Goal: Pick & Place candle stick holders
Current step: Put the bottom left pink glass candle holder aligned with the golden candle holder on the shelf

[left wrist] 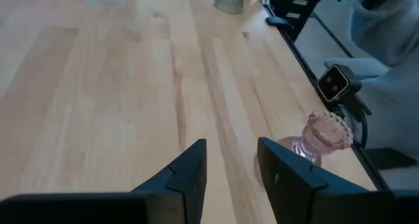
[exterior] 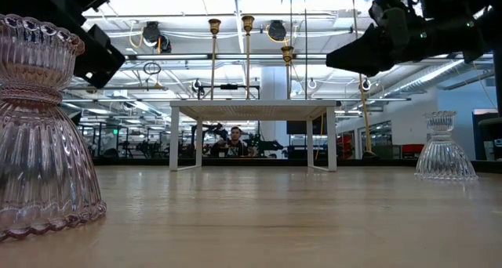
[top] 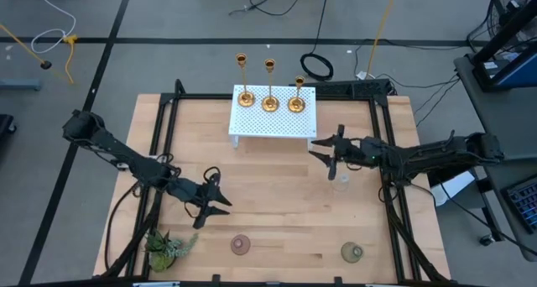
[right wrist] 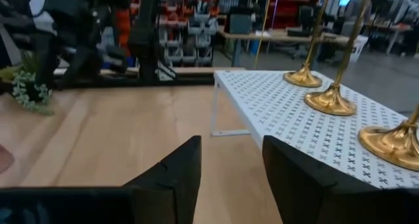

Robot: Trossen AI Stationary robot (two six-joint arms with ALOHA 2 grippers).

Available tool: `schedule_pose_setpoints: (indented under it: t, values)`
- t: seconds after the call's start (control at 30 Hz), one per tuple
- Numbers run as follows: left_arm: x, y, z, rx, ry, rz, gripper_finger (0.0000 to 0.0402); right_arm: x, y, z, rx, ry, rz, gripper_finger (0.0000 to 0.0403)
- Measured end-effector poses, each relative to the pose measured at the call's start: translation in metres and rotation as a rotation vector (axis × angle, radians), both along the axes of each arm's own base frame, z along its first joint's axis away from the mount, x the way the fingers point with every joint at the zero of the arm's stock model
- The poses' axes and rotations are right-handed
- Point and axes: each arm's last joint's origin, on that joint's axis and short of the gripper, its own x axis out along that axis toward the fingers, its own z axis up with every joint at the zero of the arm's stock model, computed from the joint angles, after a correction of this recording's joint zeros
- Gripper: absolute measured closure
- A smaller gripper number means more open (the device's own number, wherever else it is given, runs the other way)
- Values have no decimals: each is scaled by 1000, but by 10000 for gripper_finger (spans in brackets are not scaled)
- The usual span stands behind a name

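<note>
Three gold candlesticks [top: 245,96] [top: 269,102] [top: 296,104] stand by their round bases on the white perforated rack [top: 268,123]; they also show in the right wrist view [right wrist: 334,99]. The clear glass holder [top: 339,182] stands on the table just in front of my right gripper [top: 323,150], which is open, raised and empty. The pink holder [top: 241,244] and the green holder [top: 352,253] stand near the table's near edge. My left gripper [top: 214,201] is open and empty, behind and to the left of the pink holder [left wrist: 321,135].
A green leafy sprig [top: 168,247] lies at the near left corner. Black frame rails [top: 159,136] run along the table's left and right sides. A person [exterior: 234,141] sits in the room beyond the rack. Bare wood [top: 268,182] lies between the two grippers.
</note>
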Motion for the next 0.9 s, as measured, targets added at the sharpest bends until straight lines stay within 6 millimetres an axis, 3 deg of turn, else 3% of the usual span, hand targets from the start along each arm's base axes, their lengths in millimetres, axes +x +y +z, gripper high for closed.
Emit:
schedule_pose_setpoints:
  t: [0.3, 0.6, 0.77, 0.9]
  values:
    - [21, -32, -33, -33, -56, -278, 261, -11, 1, -15, 0, -52, -1, 248]
    - [31, -40, -66, -40, -16, -283, 261, -11, 1, -15, -1, -57, 0, 248]
    - [34, -45, -72, -83, -56, -337, 261, -11, 1, -15, -2, -57, 0, 248]
    - [35, -43, -75, -137, -9, -279, 261, -11, 1, -15, -2, -56, 0, 248]
